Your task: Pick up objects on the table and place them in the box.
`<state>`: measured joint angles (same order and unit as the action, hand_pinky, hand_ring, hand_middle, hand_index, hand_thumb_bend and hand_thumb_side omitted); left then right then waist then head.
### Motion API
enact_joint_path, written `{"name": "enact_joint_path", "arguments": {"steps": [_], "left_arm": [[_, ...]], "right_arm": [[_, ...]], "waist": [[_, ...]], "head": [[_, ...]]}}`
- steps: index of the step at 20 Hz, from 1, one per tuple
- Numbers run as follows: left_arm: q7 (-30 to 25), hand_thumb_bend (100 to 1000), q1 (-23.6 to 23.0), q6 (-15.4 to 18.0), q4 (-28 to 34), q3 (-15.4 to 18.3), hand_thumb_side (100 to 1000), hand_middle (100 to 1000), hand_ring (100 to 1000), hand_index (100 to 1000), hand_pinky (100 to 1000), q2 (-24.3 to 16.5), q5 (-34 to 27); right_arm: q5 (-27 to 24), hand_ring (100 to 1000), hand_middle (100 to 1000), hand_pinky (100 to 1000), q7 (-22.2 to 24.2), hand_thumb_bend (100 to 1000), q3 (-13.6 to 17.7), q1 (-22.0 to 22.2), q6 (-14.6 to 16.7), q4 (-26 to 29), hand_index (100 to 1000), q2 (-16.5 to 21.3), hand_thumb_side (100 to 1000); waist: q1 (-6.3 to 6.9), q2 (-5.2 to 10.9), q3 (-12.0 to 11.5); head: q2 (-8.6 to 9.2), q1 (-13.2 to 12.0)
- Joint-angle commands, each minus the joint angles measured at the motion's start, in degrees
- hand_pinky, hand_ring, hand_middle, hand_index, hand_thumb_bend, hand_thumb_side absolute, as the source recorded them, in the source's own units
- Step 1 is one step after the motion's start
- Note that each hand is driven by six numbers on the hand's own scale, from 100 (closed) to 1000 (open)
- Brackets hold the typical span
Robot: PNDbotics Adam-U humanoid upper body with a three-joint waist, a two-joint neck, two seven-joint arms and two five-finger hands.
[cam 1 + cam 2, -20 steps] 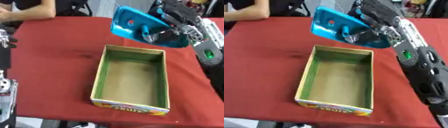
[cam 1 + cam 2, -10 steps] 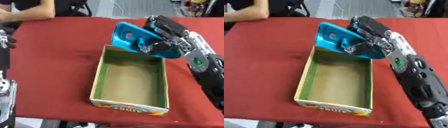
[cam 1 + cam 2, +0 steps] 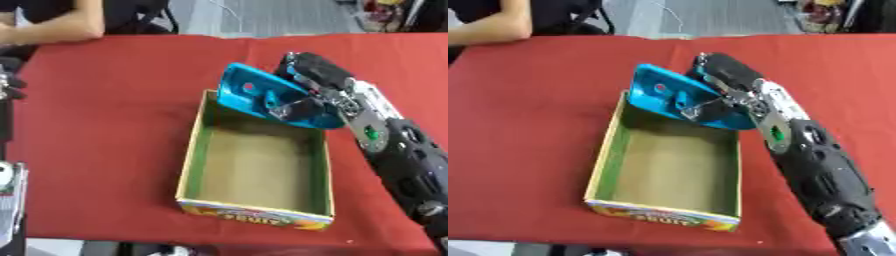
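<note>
Left eye view: the right hand [image 3: 319, 87] has swung in and down, fingers curled round the blue object [image 3: 267, 97], which now hangs tilted over the far end of the box [image 3: 194, 150], so release looks near. What the object is stays unclear; the left hand shows only partly, at the far left edge.

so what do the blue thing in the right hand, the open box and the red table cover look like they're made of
Blue flat object in the right hand: probably plastic, smooth with a slight sheen. Open rectangular box: likely cardboard, matte brown inside, printed front. Red table cover: seemingly cloth, dull and unreflective.
</note>
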<state>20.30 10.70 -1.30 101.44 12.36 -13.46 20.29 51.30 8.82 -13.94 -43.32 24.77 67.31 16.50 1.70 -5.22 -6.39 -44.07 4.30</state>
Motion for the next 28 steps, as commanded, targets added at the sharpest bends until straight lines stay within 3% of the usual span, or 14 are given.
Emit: {"name": "enact_joint_path", "arguments": {"steps": [1, 7, 9, 11, 12, 13, 14, 15, 16, 17, 18, 21, 22, 28], "left_arm": [[-0.05, 100, 0.69, 0.14, 1.09, 0.18, 969, 569, 462, 623, 432, -1.02, 0.15], [-0.12, 100, 0.68, 0.14, 1.06, 0.12, 970, 569, 462, 623, 432, -0.98, 0.09], [-0.14, 100, 0.69, 0.17, 1.07, 0.11, 970, 569, 462, 623, 432, -0.97, 0.06], [-0.14, 100, 0.70, 0.18, 1.07, 0.11, 970, 569, 462, 623, 431, -0.96, 0.05], [-0.15, 100, 0.70, 0.19, 1.07, 0.11, 970, 569, 463, 623, 431, -0.96, 0.05], [-0.16, 100, 0.71, 0.19, 1.06, 0.10, 970, 569, 463, 623, 431, -0.96, 0.05], [-0.16, 100, 0.71, 0.19, 1.06, 0.10, 970, 569, 463, 623, 432, -0.96, 0.06], [-0.16, 100, 0.71, 0.19, 1.06, 0.11, 970, 569, 463, 623, 432, -0.96, 0.06], [-0.17, 100, 0.72, 0.21, 1.06, 0.10, 970, 569, 463, 623, 432, -0.96, 0.06], [-0.18, 100, 0.72, 0.22, 1.07, 0.09, 970, 569, 463, 623, 432, -0.97, 0.07], [-0.19, 100, 0.72, 0.22, 1.07, 0.08, 970, 569, 463, 623, 432, -0.97, 0.07], [-0.21, 100, 0.71, 0.23, 1.07, 0.07, 970, 569, 463, 623, 432, -0.97, 0.06], [-0.21, 100, 0.71, 0.23, 1.07, 0.07, 970, 569, 463, 623, 432, -0.97, 0.07], [-0.23, 100, 0.73, 0.24, 1.06, 0.06, 970, 570, 463, 623, 432, -0.95, 0.07]], "right_arm": [[1.48, 100, 100, 100, -0.85, 100, 0.48, -0.45, 0.02, -1.91, 261, -0.56, 472], [4.33, 100, 100, 100, -1.31, 123, 0.80, -0.53, 0.28, -4.70, 310, -2.06, 507], [6.29, 100, 100, 100, -0.78, 238, 0.48, -0.50, 0.76, -5.30, 367, -2.37, 541], [8.34, 100, 153, 100, -0.06, 466, 0.24, -0.43, 1.39, -5.58, 462, -2.62, 585], [9.21, 168, 211, 100, 0.44, 612, 0.06, -0.38, 1.86, -5.66, 508, -2.72, 592], [9.94, 127, 177, 100, 1.04, 550, -0.10, -0.32, 2.38, -5.70, 482, -2.78, 592], [10.49, 322, 353, 100, 1.62, 732, -0.21, -0.30, 2.88, -5.67, 599, -2.83, 612], [10.95, 336, 367, 104, 2.25, 738, -0.32, -0.29, 3.39, -5.59, 608, -2.87, 616], [11.29, 460, 484, 233, 2.87, 780, -0.38, -0.28, 3.82, -5.53, 690, -2.91, 639], [11.47, 452, 475, 226, 3.38, 777, -0.39, -0.28, 4.16, -5.44, 683, -2.94, 637], [11.60, 539, 575, 342, 3.91, 809, -0.44, -0.28, 4.44, -5.39, 741, -2.97, 648], [11.71, 582, 621, 407, 5.22, 820, -0.62, -0.29, 5.04, -5.12, 752, -3.06, 651], [11.69, 625, 673, 494, 5.56, 827, -0.71, -0.29, 5.19, -4.99, 766, -3.08, 645], [11.40, 707, 745, 648, 6.89, 839, -1.12, -0.34, 5.73, -4.18, 790, -3.17, 642]], "waist": [[0.10, 0.55, 0.00], [0.18, 0.51, 0.07], [0.19, 0.48, 0.05], [0.17, 0.47, 0.05], [0.16, 0.46, 0.05], [0.15, 0.46, 0.06], [0.14, 0.47, 0.06], [0.13, 0.48, 0.06], [0.13, 0.50, 0.06], [0.13, 0.51, 0.07], [0.13, 0.52, 0.07], [0.13, 0.53, 0.07], [0.13, 0.52, 0.07], [0.11, 0.54, 0.05]], "head": [[0.95, 2.18], [0.91, 3.07], [0.82, 3.16], [0.76, 3.17], [0.73, 3.16], [0.71, 3.15], [0.68, 3.12], [0.66, 3.07], [0.65, 3.02], [0.65, 2.99], [0.64, 2.96], [0.64, 2.94], [0.62, 2.93], [0.55, 2.88]]}}
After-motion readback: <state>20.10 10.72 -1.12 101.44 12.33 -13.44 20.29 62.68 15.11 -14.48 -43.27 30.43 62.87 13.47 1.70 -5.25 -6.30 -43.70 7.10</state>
